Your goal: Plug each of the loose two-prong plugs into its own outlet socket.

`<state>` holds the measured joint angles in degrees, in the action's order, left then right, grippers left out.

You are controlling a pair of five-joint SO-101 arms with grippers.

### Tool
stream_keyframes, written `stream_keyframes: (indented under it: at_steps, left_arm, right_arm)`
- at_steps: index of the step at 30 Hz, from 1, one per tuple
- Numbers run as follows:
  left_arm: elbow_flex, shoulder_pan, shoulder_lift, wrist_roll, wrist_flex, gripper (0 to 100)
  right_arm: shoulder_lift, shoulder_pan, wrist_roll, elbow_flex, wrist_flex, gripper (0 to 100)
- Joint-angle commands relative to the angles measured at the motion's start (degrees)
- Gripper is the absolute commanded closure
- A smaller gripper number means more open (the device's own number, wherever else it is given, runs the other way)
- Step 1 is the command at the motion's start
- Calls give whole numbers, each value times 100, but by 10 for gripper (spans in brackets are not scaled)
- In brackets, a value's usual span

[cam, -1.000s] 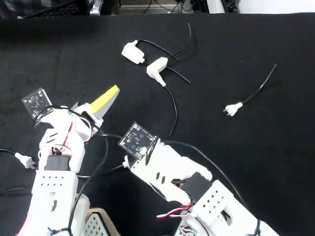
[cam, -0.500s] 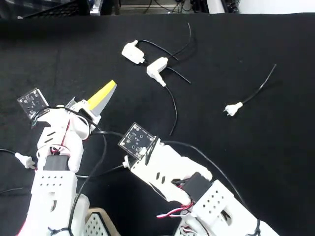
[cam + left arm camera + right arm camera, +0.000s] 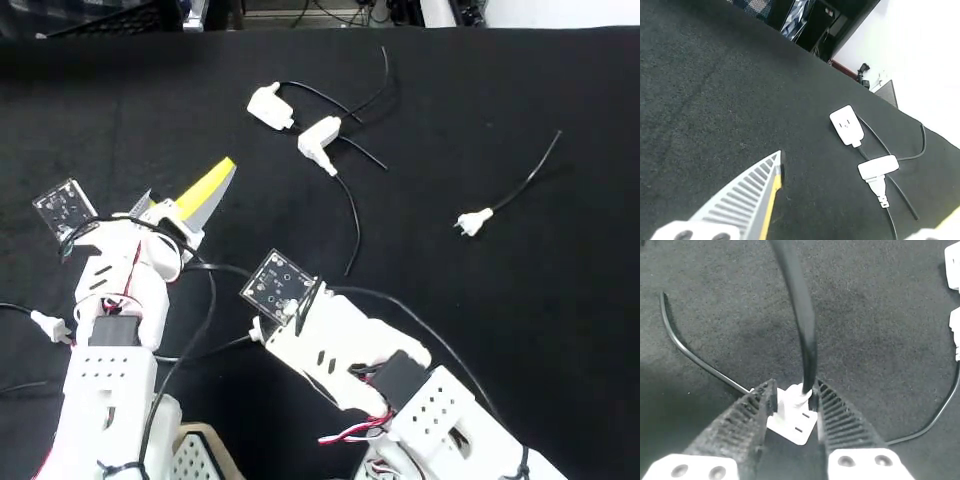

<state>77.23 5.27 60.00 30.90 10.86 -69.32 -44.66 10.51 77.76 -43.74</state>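
My right gripper (image 3: 794,387) is part open around a small white connector (image 3: 792,422) with two slots in its face; a thick black cord (image 3: 800,315) rises from it between the fingers. In the high view that arm (image 3: 340,345) sits at the lower centre. My left gripper (image 3: 205,200), with a yellow finger, is open over bare cloth at the left. Two white outlet sockets (image 3: 268,104) (image 3: 320,135) lie at the back centre and appear again in the left wrist view (image 3: 846,125) (image 3: 878,167). A loose two-prong plug (image 3: 474,220) lies at the right, another (image 3: 48,325) beside the left arm.
The table is covered in black cloth (image 3: 520,330). Thin black cords (image 3: 352,215) trail from the sockets and plugs across the middle. Dark clutter stands past the table's far edge (image 3: 810,30). There is bare cloth at the right front.
My left arm has swung slightly to the left, its yellow finger shifting with it. The right arm and the connector between its fingers have not moved.
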Motion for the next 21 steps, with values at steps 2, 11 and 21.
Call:
stream_keyframes:
  at_steps: [2,11,21]
  left_arm:
    - [-338,48,9,0,-185,479]
    - [-338,92,9,0,-211,479]
    - [-338,92,9,-9,-176,479]
  right_arm:
    - [-75,-62,70,-40,26,885]
    - [-84,-62,255,-48,35,982]
    - [-84,79,273,-57,176,986]
